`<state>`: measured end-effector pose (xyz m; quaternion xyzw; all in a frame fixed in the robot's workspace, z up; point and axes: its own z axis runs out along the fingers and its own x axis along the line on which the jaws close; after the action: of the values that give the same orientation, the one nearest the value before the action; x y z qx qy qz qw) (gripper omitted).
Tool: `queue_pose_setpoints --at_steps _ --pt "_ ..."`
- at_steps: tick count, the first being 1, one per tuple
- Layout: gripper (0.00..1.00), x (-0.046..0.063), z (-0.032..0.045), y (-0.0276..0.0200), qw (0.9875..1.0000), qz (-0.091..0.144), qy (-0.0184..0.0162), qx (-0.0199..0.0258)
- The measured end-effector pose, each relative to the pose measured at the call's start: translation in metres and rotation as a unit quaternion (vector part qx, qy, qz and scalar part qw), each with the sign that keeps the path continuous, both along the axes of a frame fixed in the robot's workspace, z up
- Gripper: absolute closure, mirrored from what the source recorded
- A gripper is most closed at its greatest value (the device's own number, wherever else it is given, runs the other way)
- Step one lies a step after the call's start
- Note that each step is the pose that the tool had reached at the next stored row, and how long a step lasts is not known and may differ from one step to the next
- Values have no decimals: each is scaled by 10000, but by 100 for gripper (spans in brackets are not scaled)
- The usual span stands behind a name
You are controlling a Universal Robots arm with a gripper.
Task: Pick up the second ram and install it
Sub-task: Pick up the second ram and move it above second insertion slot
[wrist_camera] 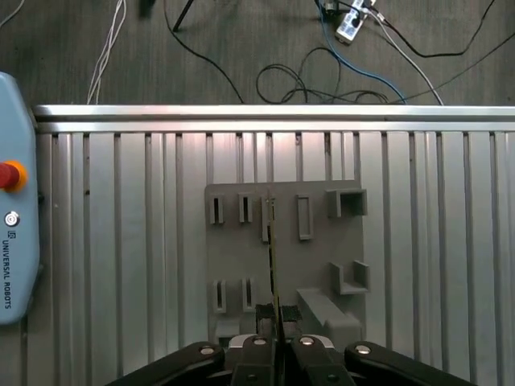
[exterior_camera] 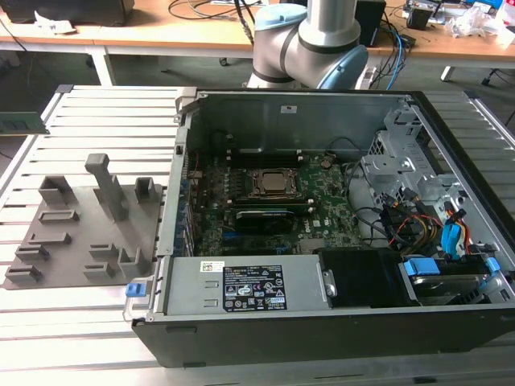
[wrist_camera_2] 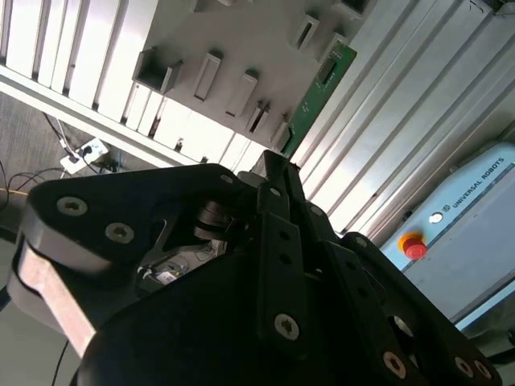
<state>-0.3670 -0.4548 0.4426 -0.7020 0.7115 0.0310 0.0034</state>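
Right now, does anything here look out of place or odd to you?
No: the green stick at the exterior view's far left is the second ram, held in the air by the gripper. The second ram in the gripper looks fine.

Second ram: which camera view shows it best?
The second wrist view: the second ram shows its green face, running out from the gripper. The first wrist view shows it edge-on, a thin line. The exterior view's left edge has a green stick; same one.

Robotics lab, slatted aluminium bench (exterior_camera: 96, 112), opened computer case (exterior_camera: 322, 350), robot arm (exterior_camera: 322, 32), cable-strewn desks (exterior_camera: 161, 36)
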Motion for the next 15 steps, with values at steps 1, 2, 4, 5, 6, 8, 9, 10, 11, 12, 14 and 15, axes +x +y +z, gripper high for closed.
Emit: queue_pose_setpoints --at_steps 1,2,4,5,6,8,9,10,11,12,14,15 --pt "86 33 0 1 10000 0 0 0" --pt "86 57 -1 1 10000 -1 0 0" --pt "86 132 -2 1 10000 -1 0 -1" --pt "86 181 -2 1 10000 -1 0 -1" --pt "86 219 -2 1 10000 -2 0 -1" --pt "86 301 -4 1 10000 -1 0 -2" --pt "86 331 -4 1 10000 0 0 -2" --pt "86 373 -4 1 10000 -1 0 -3" --pt "86 421 -4 1 10000 -1 0 -3" --pt "86 466 -4 1 10000 -1 0 -3" --pt "86 530 -5 1 10000 -1 0 -2" --pt "86 584 -4 1 10000 0 0 -3"
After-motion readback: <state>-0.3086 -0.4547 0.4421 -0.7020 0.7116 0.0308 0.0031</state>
